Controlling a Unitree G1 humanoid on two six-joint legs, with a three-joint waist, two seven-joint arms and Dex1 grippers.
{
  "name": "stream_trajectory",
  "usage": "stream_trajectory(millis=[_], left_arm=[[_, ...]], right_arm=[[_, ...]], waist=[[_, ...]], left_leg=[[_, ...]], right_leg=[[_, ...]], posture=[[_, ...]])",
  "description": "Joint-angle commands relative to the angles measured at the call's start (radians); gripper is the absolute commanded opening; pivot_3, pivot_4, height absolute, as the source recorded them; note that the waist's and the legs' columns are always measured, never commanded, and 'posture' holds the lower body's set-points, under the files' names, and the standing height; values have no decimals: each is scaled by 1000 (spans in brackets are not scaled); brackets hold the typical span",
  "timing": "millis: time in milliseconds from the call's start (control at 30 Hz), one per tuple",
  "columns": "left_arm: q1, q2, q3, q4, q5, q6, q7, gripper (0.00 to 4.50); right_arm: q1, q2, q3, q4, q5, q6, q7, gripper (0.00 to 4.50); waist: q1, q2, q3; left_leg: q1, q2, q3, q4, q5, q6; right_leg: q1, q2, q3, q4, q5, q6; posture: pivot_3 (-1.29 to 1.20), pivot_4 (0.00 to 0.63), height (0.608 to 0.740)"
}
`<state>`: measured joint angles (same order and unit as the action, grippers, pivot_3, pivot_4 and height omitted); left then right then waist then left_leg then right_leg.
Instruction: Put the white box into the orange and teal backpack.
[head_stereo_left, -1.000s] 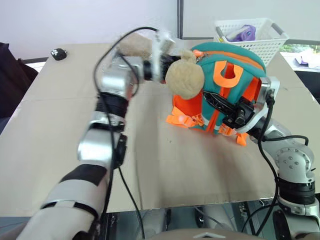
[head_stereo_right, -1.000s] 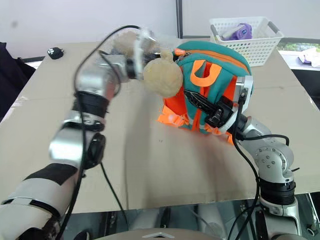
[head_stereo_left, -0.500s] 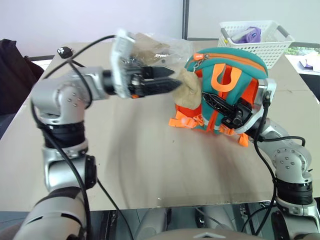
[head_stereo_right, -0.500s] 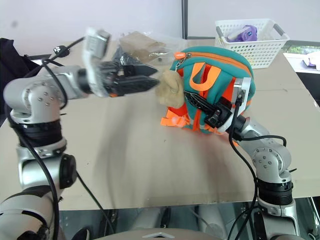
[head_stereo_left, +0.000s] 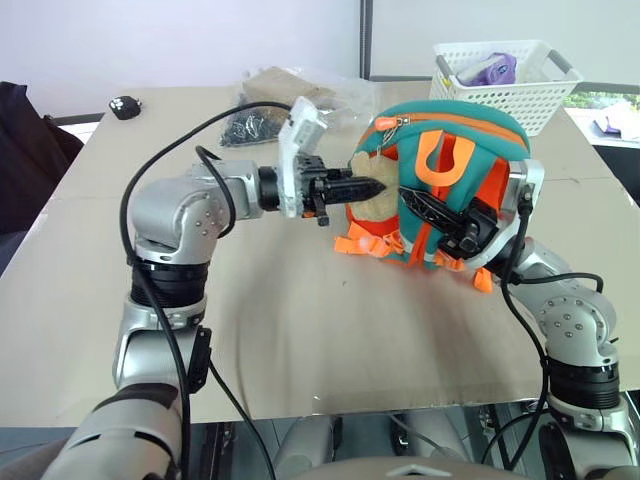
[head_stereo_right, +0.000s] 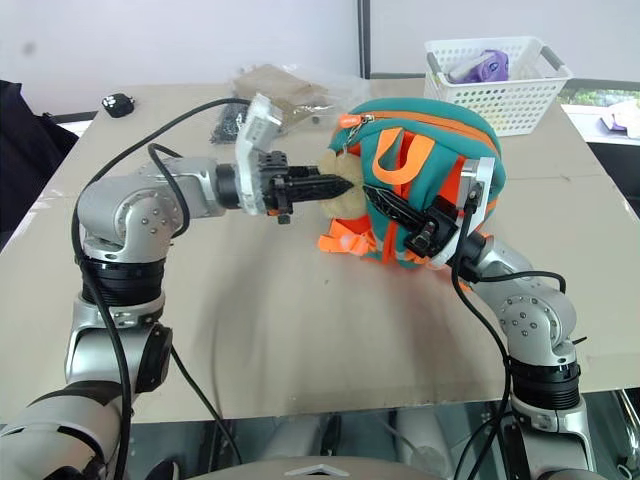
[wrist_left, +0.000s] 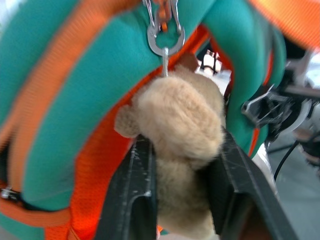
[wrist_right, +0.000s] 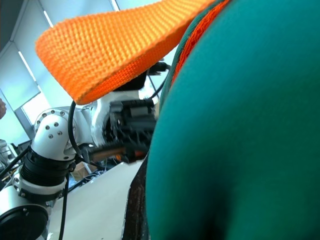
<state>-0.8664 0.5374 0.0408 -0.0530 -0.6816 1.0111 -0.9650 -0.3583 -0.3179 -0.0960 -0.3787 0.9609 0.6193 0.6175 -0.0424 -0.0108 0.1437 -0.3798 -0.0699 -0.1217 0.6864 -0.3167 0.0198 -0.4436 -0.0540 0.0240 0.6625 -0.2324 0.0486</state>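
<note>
The orange and teal backpack (head_stereo_left: 450, 185) stands upright on the table (head_stereo_left: 300, 330), right of centre and toward the far half. Its top zipper runs closed along the crown in the head views. Whether the white box is in any view cannot be made out.

**End effectors**
- The left gripper (head_stereo_left: 372, 187) points level toward the backpack's left flank. Its black fingers (wrist_left: 135, 190) are clenched on the tan plush piece (wrist_left: 182, 122), which hangs from a metal ring (wrist_left: 165, 37) at the zipper end.
- The right gripper (head_stereo_left: 440, 218) lies against the front of the backpack, among the orange straps (head_stereo_left: 445, 155). Its fingers are closed; whether they pinch fabric or a strap cannot be told. In the right wrist view, teal fabric and an orange strap (wrist_right: 120, 47) sit directly in front of the camera.

**Clearance**
- The near half of the table, between the backpack and the front edge, is bare board.
- The left side of the table, beyond the left arm, is also bare up to its edge.
- The right edge of the table passes close behind the right arm.

**Surrounding items**
- A clear plastic bag (head_stereo_left: 290, 95) of dark and tan items lies at the far edge, just behind the left gripper.
- A white lattice basket (head_stereo_left: 505, 80) holding a purple item (head_stereo_left: 490, 68) stands at the far right corner, behind the backpack.
- A small black object (head_stereo_left: 125, 106) rests at the far left corner, well apart from everything else.
</note>
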Motion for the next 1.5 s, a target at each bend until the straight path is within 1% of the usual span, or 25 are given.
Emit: stream_trajectory(millis=[33,100,133,267,333,400,467,500,567,600,633,667,700,767,833,867,967,1033,1100,1133,1233,1300,1367,1433,1500], left_arm=[[-33,129,19,66,94,-153,-57,594],[-40,238,-99,137,265,-307,-90,585],[-63,258,-141,201,334,-371,-75,582],[-135,203,-236,415,501,-517,11,575],[-62,139,-342,433,543,-501,-27,575],[15,91,-464,470,635,-553,-50,575],[61,27,-493,521,661,-577,-31,575],[75,1,-489,541,668,-596,-24,575],[90,-31,-445,545,648,-610,-34,575],[89,-41,-407,538,631,-622,-30,575],[88,-39,-361,515,603,-627,-35,1537],[87,-38,-330,500,588,-632,-40,1869],[89,-36,-288,472,559,-623,-45,2250],[105,-12,-203,409,515,-620,-30,3366],[150,28,-123,338,447,-593,-62,4078],[185,50,-84,298,407,-579,-88,4488],[340,130,28,183,321,-541,-125,4500],[465,184,84,111,293,-533,-144,4500],[563,214,127,57,273,-530,-146,4500],[624,224,151,23,262,-532,-147,4500],[775,221,201,-73,232,-535,-127,4500],[900,174,158,-155,278,-573,-66,4500],[983,97,108,-205,313,-645,-8,4500],[1028,4,79,-192,355,-747,59,4500],[1069,-25,41,-177,407,-835,71,4500]], right_arm=[[2,1,-26,-42,13,-24,-7,0],[7,-2,-32,-44,14,-24,-9,0],[12,-4,-33,-44,17,-22,-9,0],[26,-8,-25,-44,15,-21,-3,0],[19,-2,-20,-41,11,-25,-7,0],[11,4,-19,-37,9,-28,-15,0],[9,5,-19,-37,6,-28,-16,0],[8,5,-20,-35,3,-28,-15,0],[5,3,-22,-33,-1,-29,-16,0],[3,2,-24,-30,-3,-30,-17,0],[2,0,-27,-28,-4,-30,-17,0],[1,-1,-30,-26,-4,-30,-16,0],[2,-3,-32,-26,-4,-31,-15,0],[7,-16,-44,-19,0,-29,-3,0],[23,-81,-46,-18,21,33,26,650],[38,-117,-45,-28,36,65,45,843],[97,-179,-72,-62,27,51,74,2369],[167,-239,-105,-85,-28,10,115,3428],[237,-280,-141,-97,-52,-16,143,4199],[290,-303,-165,-100,-84,-47,164,4447],[453,-377,-199,-86,-183,-136,271,4447],[540,-351,-187,18,-316,-306,300,4447],[556,-288,-174,142,-415,-475,294,4447],[542,-243,-167,280,-493,-628,303,4447],[535,-223,-168,381,-526,-713,327,4447]], waist=[[-2,0,0],[-6,0,0],[-4,0,0],[18,0,-1],[14,1,-2],[7,1,-2],[4,-1,-4],[9,2,-12],[16,8,-18],[20,8,-19],[24,9,-19],[25,8,-19],[26,8,-18],[24,6,-17],[22,6,-17],[19,6,-17],[5,6,-16],[3,6,-16],[5,6,-16],[7,6,-16],[21,5,-16],[33,5,-16],[36,6,-16],[39,6,-15],[40,7,-15]], left_leg=[[0,0,0,0,0,0],[0,0,1,-1,0,0],[1,0,1,-2,0,0],[0,-2,-1,0,0,0],[0,-3,0,0,0,0],[1,-4,0,0,0,0],[0,-4,0,-1,0,0],[0,-4,-2,0,0,0],[3,-4,-3,0,0,0],[7,-4,-2,0,0,0],[11,-4,-2,-2,0,1],[17,-4,-1,-3,-1,2],[17,-4,-1,-3,-2,3],[15,-4,-1,-2,-2,3],[13,-4,0,-2,-2,3],[12,-4,0,-2,-2,3],[11,-2,-1,-3,-2,3],[11,-1,-1,-4,-2,3],[12,-1,-1,-4,-2,3],[12,-1,-1,-4,-2,3],[12,-1,0,-4,-3,4],[14,0,0,-4,-3,5],[18,0,1,-5,-4,5],[21,0,4,-6,-5,7],[24,0,5,-6,-5,7]], right_leg=[[0,0,0,0,0,0],[0,1,1,0,0,0],[0,1,1,0,0,0],[1,0,-2,-1,0,0],[1,-1,-2,-1,0,0],[1,-2,-2,-1,0,0],[0,-2,-2,-1,0,0],[0,-2,-3,0,0,0],[4,-3,-4,-1,0,0],[7,-3,-4,-1,0,0],[12,-3,-3,-1,0,0],[17,-3,-2,-2,-1,1],[17,-2,-2,-2,-1,1],[16,-2,-2,-2,-1,1],[13,-3,-1,-2,-1,1],[11,-3,-1,-2,-1,1],[10,-3,0,-3,-1,1],[10,-2,3,-3,-1,1],[11,-2,3,-3,-1,1],[11,-2,4,-3,-1,1],[12,-2,4,-4,-1,1],[15,-2,4,-6,-1,1],[18,-2,5,-9,-1,1],[22,-2,7,-11,-1,1],[24,-2,7,-11,0,1]], posture=[[0,150,740],[0,150,740],[0,150,740],[0,150,740],[0,150,740],[0,150,740],[0,150,740],[0,150,740],[0,150,740],[0,150,740],[0,150,740],[0,150,740],[0,150,740],[0,150,740],[0,150,740],[0,150,740],[0,150,740],[0,150,740],[0,150,740],[0,150,740],[0,150,740],[0,150,740],[0,150,740],[0,150,740],[0,150,740]])
